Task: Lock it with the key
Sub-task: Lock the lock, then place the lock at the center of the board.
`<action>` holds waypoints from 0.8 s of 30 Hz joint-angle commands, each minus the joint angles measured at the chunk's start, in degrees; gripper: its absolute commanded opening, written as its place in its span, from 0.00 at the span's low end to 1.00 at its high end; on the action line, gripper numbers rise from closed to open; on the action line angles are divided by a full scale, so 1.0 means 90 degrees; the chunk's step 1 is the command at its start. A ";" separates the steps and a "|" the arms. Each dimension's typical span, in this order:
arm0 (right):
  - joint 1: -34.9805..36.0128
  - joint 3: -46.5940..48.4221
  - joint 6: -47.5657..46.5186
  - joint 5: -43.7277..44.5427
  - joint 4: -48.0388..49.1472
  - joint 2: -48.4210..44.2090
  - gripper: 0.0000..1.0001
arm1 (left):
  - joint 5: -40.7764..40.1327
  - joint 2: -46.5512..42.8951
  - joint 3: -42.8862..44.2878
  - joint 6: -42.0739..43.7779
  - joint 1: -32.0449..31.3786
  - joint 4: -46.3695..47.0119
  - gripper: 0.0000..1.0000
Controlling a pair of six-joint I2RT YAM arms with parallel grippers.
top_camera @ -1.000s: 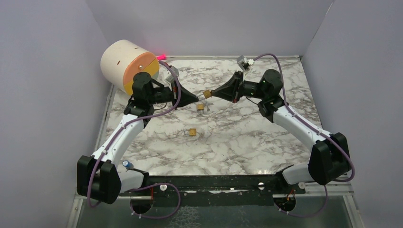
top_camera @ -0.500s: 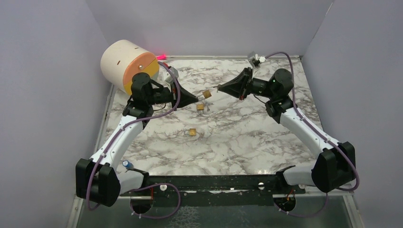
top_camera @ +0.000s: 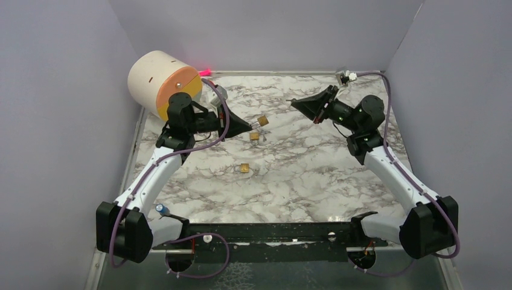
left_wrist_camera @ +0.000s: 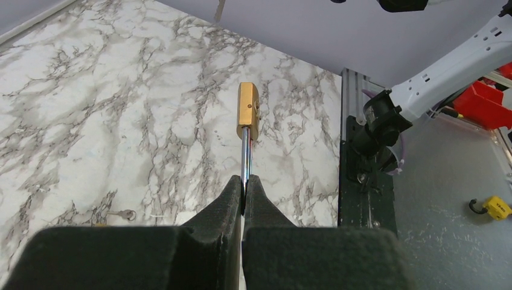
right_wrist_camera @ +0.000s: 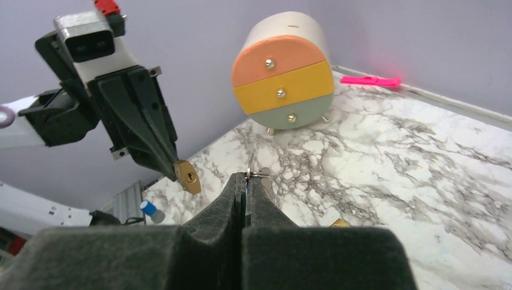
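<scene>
Nearest the arm bases, a small blue-capped object [top_camera: 160, 208] sits beside the left arm's base, on the marbled surface [top_camera: 314, 181]. Farther in, a small brass lock [top_camera: 244, 168] lies alone on the marble left of centre. A second loose brass lock [top_camera: 256, 136] lies beyond it, just under the tip of the left hand [top_camera: 250, 125]. The left wrist view also shows a spare key [left_wrist_camera: 124, 214] lying flat on the marble, and a yellow lock [left_wrist_camera: 496, 207] on the grey floor past the surface's edge.

The padlock [top_camera: 262, 121] is off the surface, held in the air by the left hand, whose fingers are pressed narrow on the steel shackle. Its brass body sticks out beyond the fingertips, and the shackle shows as one bright bar running back between the pads [left_wrist_camera: 232, 193]. From the right wrist view the body hangs tilted, its keyhole face turned toward that camera.

The right hand [top_camera: 293, 103] is raised to the right of the padlock, well apart from it, with open air between the two tips. It is pinched tight on the key [right_wrist_camera: 258, 174], of which only a sliver of metal and a thin wire ring show.

At the far left corner a round drawer unit [top_camera: 163, 81] stands with orange, yellow and grey-green drawer fronts, and a pink object [top_camera: 205, 72] lies against the back wall beside it
</scene>
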 commanded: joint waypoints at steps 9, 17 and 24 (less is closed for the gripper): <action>-0.0033 -0.0591 0.0533 0.2434 -0.1603 -0.0998 0.01 | -0.4050 -0.0231 -0.0031 0.0237 -0.1776 -0.0771 0.00; 0.0072 -0.0794 0.0744 0.3667 -0.3153 -0.0715 0.01 | -0.6728 0.0657 0.0039 0.0068 -0.3114 -0.1142 0.00; 0.0411 -0.1111 0.0912 0.3862 -0.3487 -0.0348 0.01 | -0.6898 0.1472 0.0257 -0.0081 -0.3530 -0.1203 0.00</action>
